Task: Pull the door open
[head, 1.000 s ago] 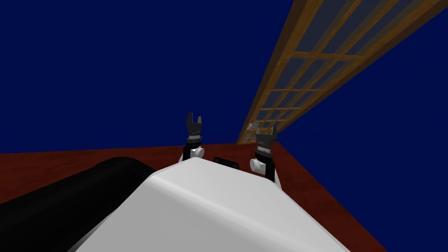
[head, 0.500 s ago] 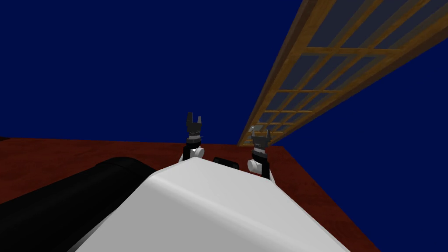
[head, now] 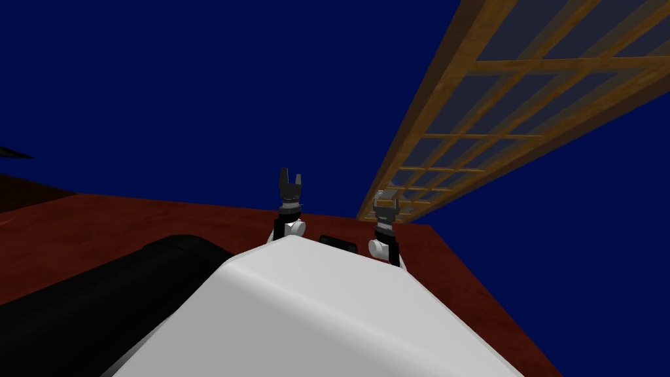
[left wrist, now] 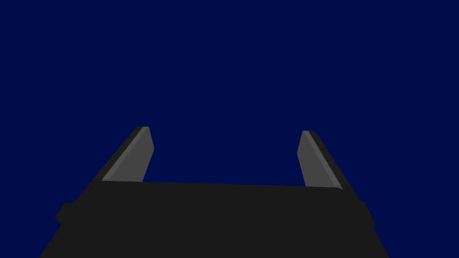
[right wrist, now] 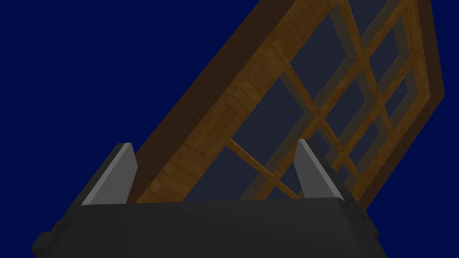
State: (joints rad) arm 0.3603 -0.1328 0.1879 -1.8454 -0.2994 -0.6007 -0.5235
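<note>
The door (head: 435, 98) is a wooden frame with a grid of glass panes, set in a dark blue wall on my right. A small pale grey knob-like shape (head: 379, 195) shows near its lower edge. My right gripper (head: 386, 204) is raised right beside that shape; I cannot tell if they touch. In the right wrist view the right gripper (right wrist: 213, 143) is open, with the door's wooden edge (right wrist: 233, 103) running between its fingers, apart from them. My left gripper (head: 290, 178) is held up to the left, and the left wrist view shows this gripper (left wrist: 225, 130) open before a blue wall.
Red-brown floor (head: 131, 222) runs to the blue walls ahead and on the right. A bulky black shape (head: 98, 294) lies low at my left. A black area (head: 13, 154) shows at the far left edge.
My view has turned, so floor and walls have shifted. The right gripper has drawn left and closer to the door's lower edge. The left arm has not moved.
</note>
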